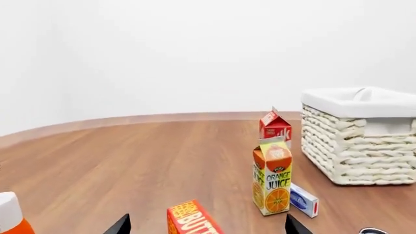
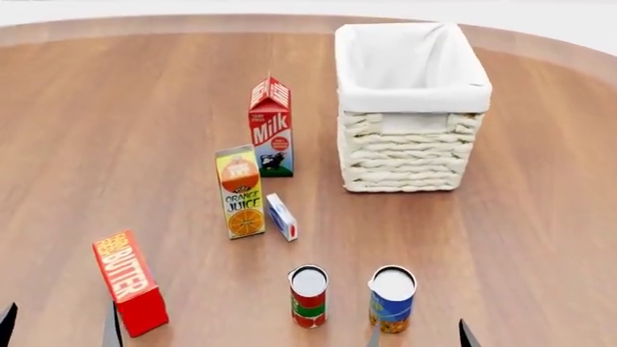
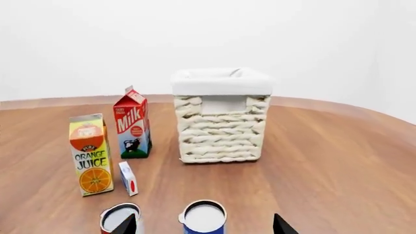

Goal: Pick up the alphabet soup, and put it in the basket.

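- The alphabet soup [image 2: 392, 298] is being shown upright on the wooden table [image 2: 540, 217], near the table's front edge in the head view, just beside the red-and-green can [image 2: 308, 296] on its left; a narrow gap is being left between the two cans.
- The basket [image 2: 409, 108] is being seen well beyond the soup, near the table's far curved edge, with bare wood lying open between them.
- The orange juice carton [image 2: 240, 191], a small blue-and-white box [image 2: 282, 216] and the milk carton [image 2: 271, 127] are being grouped to the left of the basket; the butter box [image 2: 129, 283] is standing apart at front left.
- In the right wrist view the soup [image 3: 203, 217] is being cut off at the frame edge, only its white top and upper label being shown.
- Only dark finger tips of the right gripper [image 3: 202, 225] are being shown, spread widely to either side of the soup, nothing being gripped.
- The left gripper [image 1: 204, 224] is likewise being seen only as two tips, held wide apart and empty, with the butter box between them.
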